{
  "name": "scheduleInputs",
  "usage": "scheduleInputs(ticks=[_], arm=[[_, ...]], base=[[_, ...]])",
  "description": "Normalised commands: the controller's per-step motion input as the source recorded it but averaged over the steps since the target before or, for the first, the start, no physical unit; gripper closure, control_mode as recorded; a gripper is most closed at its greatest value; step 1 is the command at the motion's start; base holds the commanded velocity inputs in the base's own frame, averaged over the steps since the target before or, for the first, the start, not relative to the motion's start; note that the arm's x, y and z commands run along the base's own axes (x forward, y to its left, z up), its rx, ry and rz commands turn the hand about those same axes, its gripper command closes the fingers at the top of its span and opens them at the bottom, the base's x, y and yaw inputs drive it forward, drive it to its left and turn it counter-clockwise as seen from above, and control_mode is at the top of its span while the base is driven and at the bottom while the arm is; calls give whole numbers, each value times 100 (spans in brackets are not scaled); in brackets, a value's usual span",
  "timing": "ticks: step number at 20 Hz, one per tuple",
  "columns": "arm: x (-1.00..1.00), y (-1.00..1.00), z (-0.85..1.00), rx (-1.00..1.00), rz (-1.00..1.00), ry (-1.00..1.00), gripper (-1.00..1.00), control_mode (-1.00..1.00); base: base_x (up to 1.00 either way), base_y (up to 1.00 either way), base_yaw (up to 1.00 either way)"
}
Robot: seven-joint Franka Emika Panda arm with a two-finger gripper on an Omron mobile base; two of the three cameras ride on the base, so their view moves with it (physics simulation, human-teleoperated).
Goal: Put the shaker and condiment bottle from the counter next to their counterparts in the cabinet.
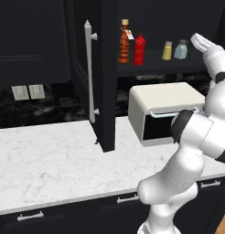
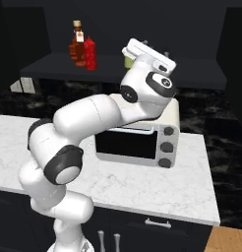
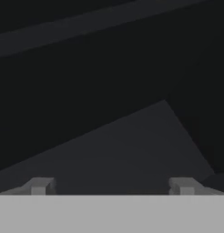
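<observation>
The tall brown-orange condiment bottle (image 1: 125, 41) (image 2: 77, 43) stands on the shelf of the open black cabinet (image 1: 155, 66), touching or nearly touching the red squeeze bottle (image 1: 140, 49) (image 2: 89, 53). Further right on the shelf, the pale blue-grey shaker (image 1: 181, 49) stands upright beside the yellowish shaker (image 1: 167, 50). My gripper (image 1: 199, 40) (image 2: 142, 49) (image 3: 110, 186) hovers just right of the blue-grey shaker, apart from it. It is open, its fingertips (image 3: 38, 185) wide apart over the dark shelf, with nothing between them.
The cabinet door (image 1: 105, 73) with its silver bar handle (image 1: 90, 68) stands open over the marble counter (image 1: 50, 160). A cream toaster oven (image 1: 164, 109) (image 2: 137, 140) sits on the counter under the shelf, close below my arm.
</observation>
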Motion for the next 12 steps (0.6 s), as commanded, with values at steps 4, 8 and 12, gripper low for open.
scheduleInputs(ticks=[4, 8, 12], arm=[[-100, 17, -29, -4, 16, -2, -100, -100], [-100, 56, -28, -10, 19, 0, -100, -100], [-100, 65, -28, -13, 13, -7, -100, -100]], base=[[0, 0, 0], [0, 0, 0], [0, 0, 0]])
